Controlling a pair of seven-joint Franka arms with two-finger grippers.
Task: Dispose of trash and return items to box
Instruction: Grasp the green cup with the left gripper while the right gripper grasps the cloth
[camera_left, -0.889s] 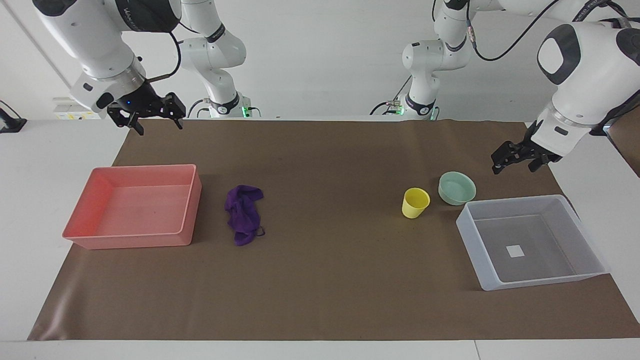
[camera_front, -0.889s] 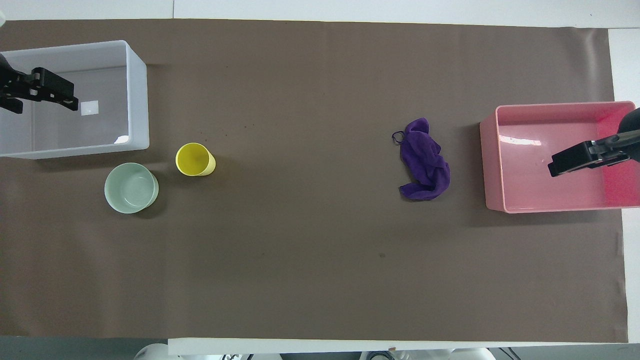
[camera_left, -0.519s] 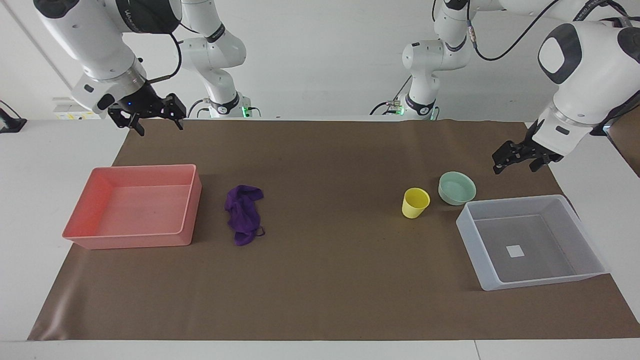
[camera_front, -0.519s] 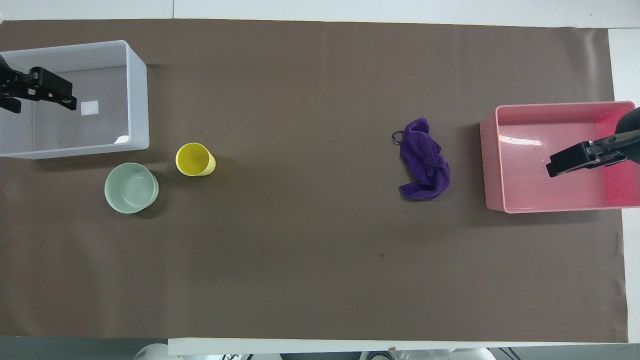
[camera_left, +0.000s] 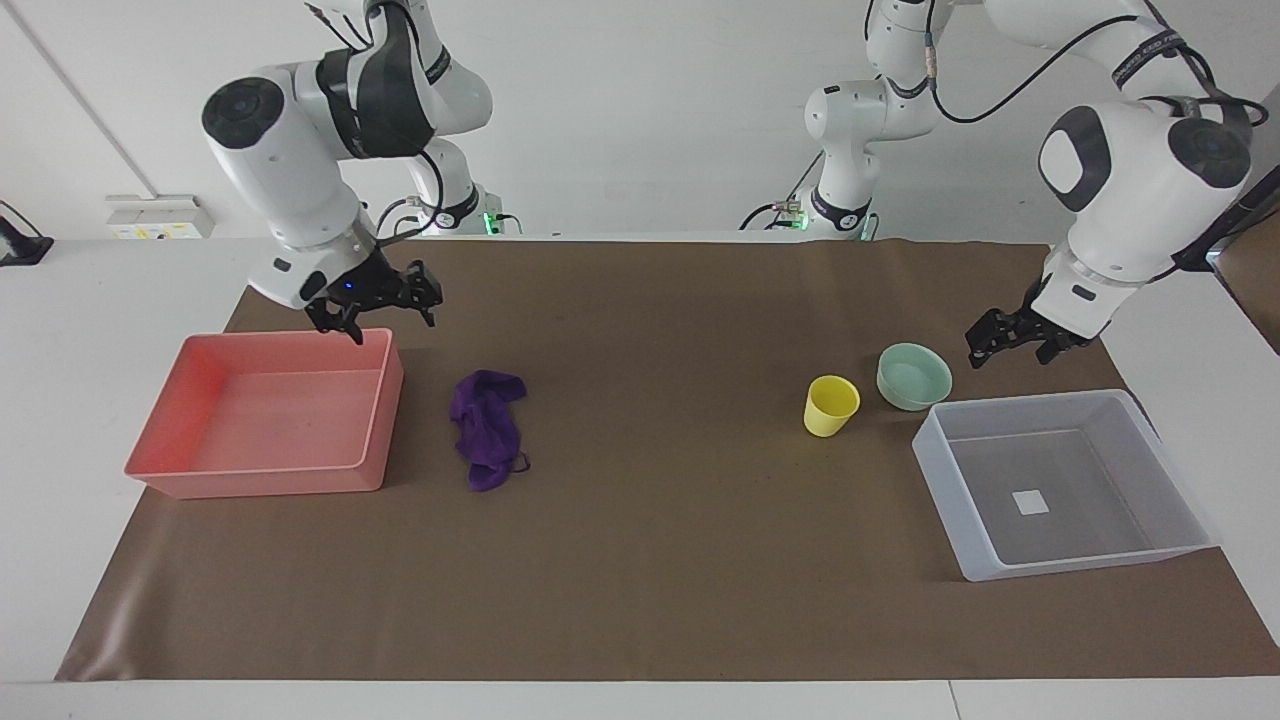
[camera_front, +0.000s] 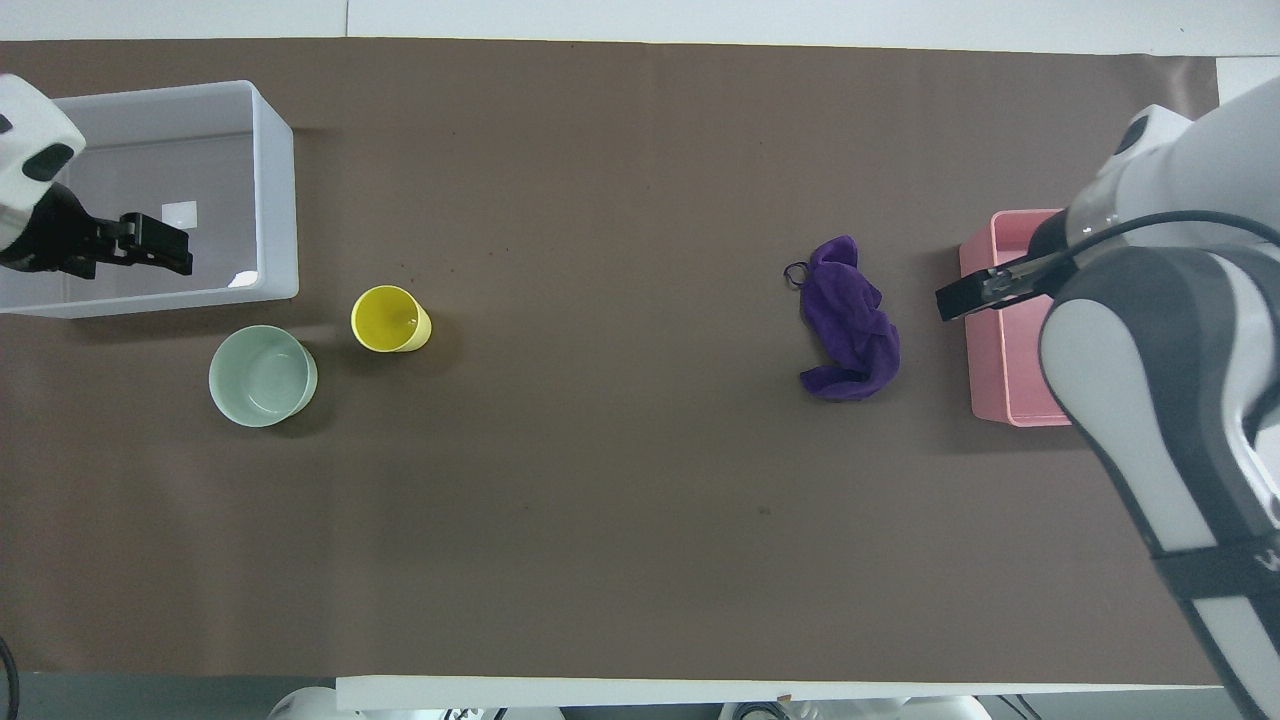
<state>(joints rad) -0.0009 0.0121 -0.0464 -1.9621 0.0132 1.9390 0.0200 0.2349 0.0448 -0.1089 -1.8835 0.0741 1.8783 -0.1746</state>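
I am hovering my right end effector (camera_left: 378, 303), fingers apart, over the tray (camera_left: 160, 470) edge, beside the rag (camera_left: 487, 428) lying on the desk; next I likely descend onto it. My left end effector (camera_left: 1012, 338), fingers open, is waiting near the bowl (camera_left: 913, 375).

A purple rag (camera_left: 487, 428) was seen lying beside a pink tray (camera_left: 190, 395), a yellow cup (camera_left: 830, 405) and green bowl (camera_left: 913, 375) stood near a grey bin (camera_left: 945, 470), and both grippers were raised, with the right gripper (camera_left: 383, 318) spread.
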